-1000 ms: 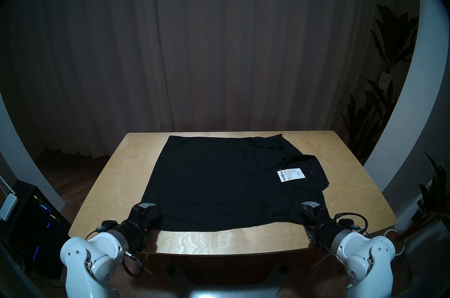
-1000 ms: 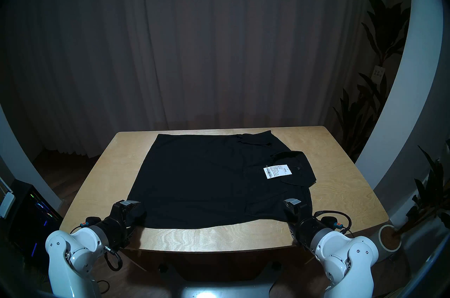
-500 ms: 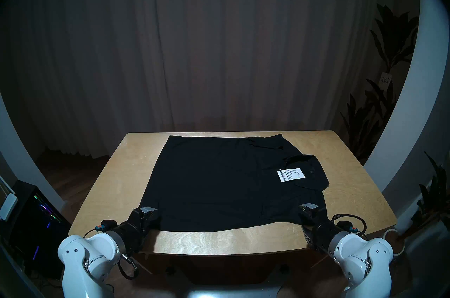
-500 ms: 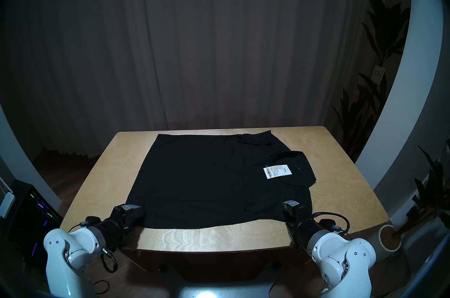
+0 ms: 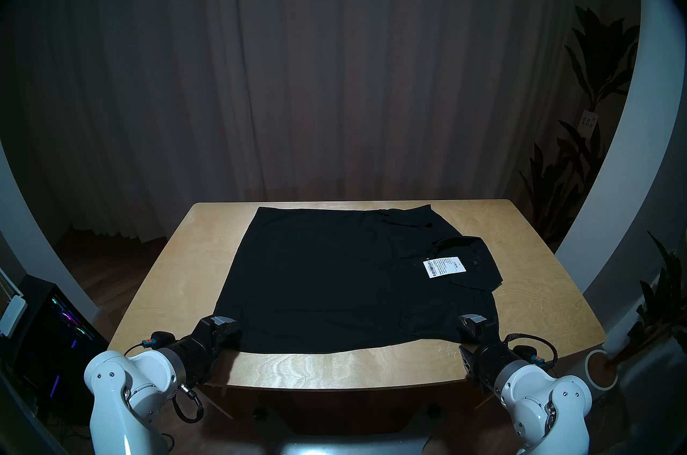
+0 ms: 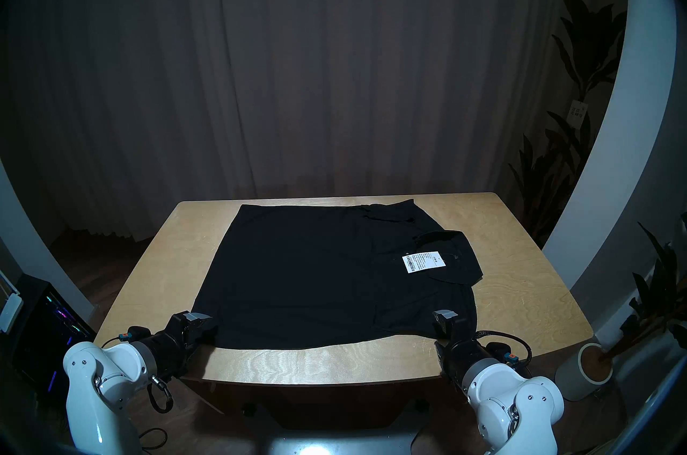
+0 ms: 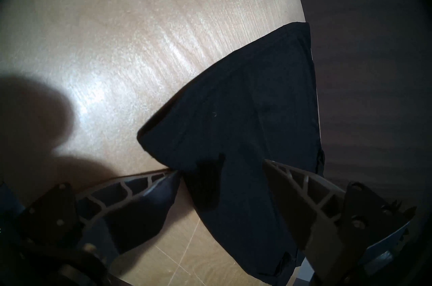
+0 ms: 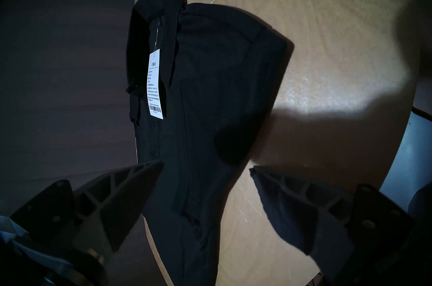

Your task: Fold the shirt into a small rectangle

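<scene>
Your pale wooden bench (image 5: 520, 294) carries the flat black collared fabric shirt (image 5: 334, 275); both sets of fingers, left (image 7: 219, 168) and right (image 8: 205, 166), gape around its near corners, gripping nothing.

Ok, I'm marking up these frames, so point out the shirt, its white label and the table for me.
shirt (image 5: 319, 279): head left view, middle of the black cloth.
label (image 5: 444, 267): head left view, centre of the white tag by the collar.
table (image 5: 349, 367): head left view, bare wood near the front edge.
</scene>
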`<state>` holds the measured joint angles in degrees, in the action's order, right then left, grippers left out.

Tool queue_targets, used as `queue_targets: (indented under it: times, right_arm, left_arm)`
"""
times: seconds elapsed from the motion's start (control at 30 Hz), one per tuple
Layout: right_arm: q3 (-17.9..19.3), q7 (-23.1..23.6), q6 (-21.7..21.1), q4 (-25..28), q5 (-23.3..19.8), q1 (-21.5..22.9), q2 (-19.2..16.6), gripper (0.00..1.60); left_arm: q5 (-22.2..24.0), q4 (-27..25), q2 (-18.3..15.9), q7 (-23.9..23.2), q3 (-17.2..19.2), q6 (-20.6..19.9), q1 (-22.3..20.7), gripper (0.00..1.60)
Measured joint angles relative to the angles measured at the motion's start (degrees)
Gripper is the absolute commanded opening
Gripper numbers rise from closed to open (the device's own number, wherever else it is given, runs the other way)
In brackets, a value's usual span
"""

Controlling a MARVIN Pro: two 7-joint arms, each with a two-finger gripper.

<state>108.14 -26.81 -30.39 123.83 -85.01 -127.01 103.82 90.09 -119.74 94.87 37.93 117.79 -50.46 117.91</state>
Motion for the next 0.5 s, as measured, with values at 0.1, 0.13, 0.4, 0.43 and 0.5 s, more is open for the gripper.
queue_targets:
  times: [0.1, 0.13, 0.4, 0.43, 0.5]
  right_arm:
    - [-0.4, 0.7, 1.8, -0.3, 0.9, 0.1, 0.0, 1.60]
    - [-0.3, 0.9, 2.4, -0.5, 1.3, 0.3, 0.0, 1.60]
    - [1.2, 0.4, 5.1, -1.9, 3.6, 3.5, -0.8, 1.60]
    - [1.3, 0.4, 5.2, -2.0, 3.7, 3.7, -0.9, 1.60]
    - [1.7, 0.1, 5.6, -2.5, 4.1, 4.5, -1.2, 1.60]
  left_arm:
    - [-0.4, 0.4, -0.3, 0.1, -0.2, 0.3, -0.7, 1.60]
    - [-0.6, 0.5, -0.4, 0.2, -0.3, 0.4, -0.9, 1.60]
    - [-2.2, 1.1, -1.1, 0.6, -1.5, 1.4, -2.2, 1.60]
    - [-2.3, 1.1, -1.1, 0.7, -1.6, 1.5, -2.2, 1.60]
    - [-2.6, 1.2, -1.2, 0.8, -1.9, 1.7, -2.4, 1.60]
